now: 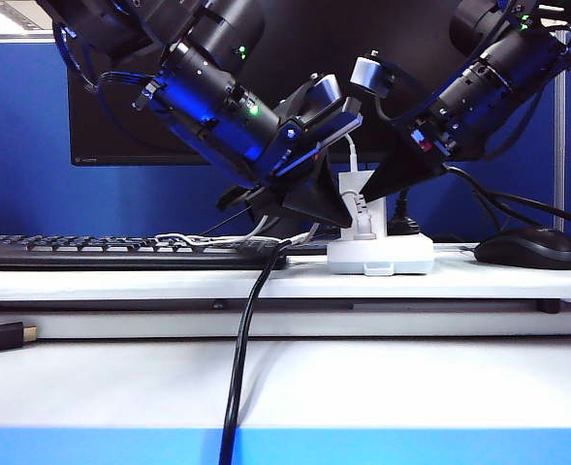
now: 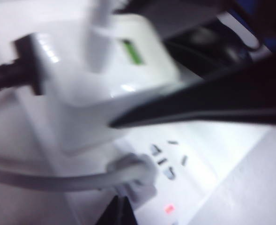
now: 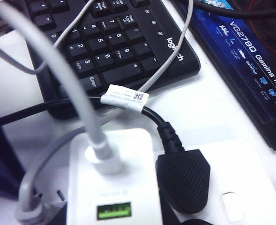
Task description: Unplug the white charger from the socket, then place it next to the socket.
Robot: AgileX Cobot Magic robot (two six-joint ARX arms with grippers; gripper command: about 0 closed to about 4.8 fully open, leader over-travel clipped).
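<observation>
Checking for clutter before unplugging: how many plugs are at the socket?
3: the white charger between the left hand and right hand, a smaller white plug in front of it, a black plug toward the mouse. More may be hidden behind.

left wrist view blurred | right end effector [image 1: 387, 189] fingertips hidden | socket [image 3: 250, 187] cut off

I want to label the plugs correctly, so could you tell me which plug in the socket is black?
The round black plug, textured, with a thick black cord; it sits beside the white charger, which is boxy with a white cable.
</observation>
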